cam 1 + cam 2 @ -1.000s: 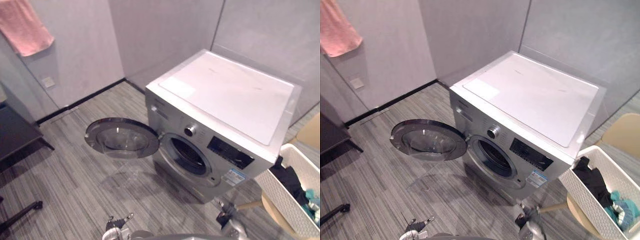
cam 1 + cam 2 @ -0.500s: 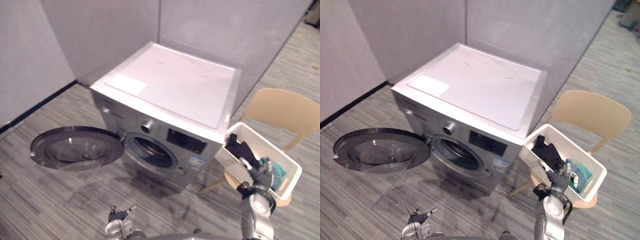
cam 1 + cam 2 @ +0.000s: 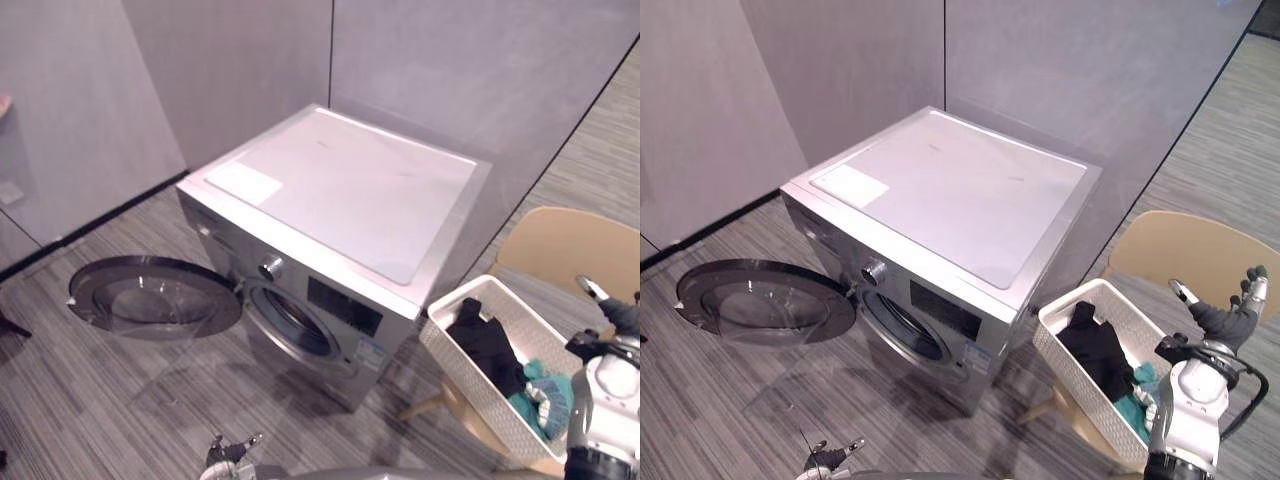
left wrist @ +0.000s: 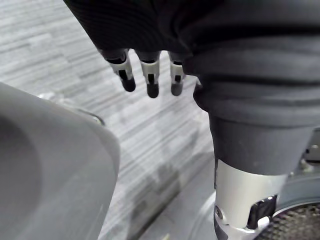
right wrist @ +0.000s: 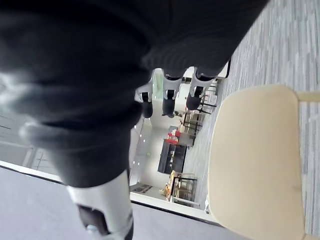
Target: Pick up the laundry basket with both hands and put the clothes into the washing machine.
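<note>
A white laundry basket (image 3: 447, 343) stands on a beige chair to the right of the washing machine (image 3: 340, 190). In it lie a black garment (image 3: 487, 345) and a teal one (image 3: 545, 395). The machine's round door (image 3: 155, 298) hangs open to its left, and the drum opening (image 3: 290, 325) shows dark. My right hand (image 3: 1225, 320) is raised to the right of the basket, apart from it, with its fingers (image 5: 168, 97) straight and nothing in them. My left hand's fingers (image 4: 150, 75) hang relaxed over the striped floor, holding nothing.
The beige chair (image 3: 560, 250) carries the basket, and its backrest rises behind it. Grey partition walls (image 3: 450, 70) close in the machine at the back. The open door juts out low over the floor on the left.
The whole view has shifted, so the camera moved. My right hand, which was in front of the basket's near end, now stands higher and to the basket's right.
</note>
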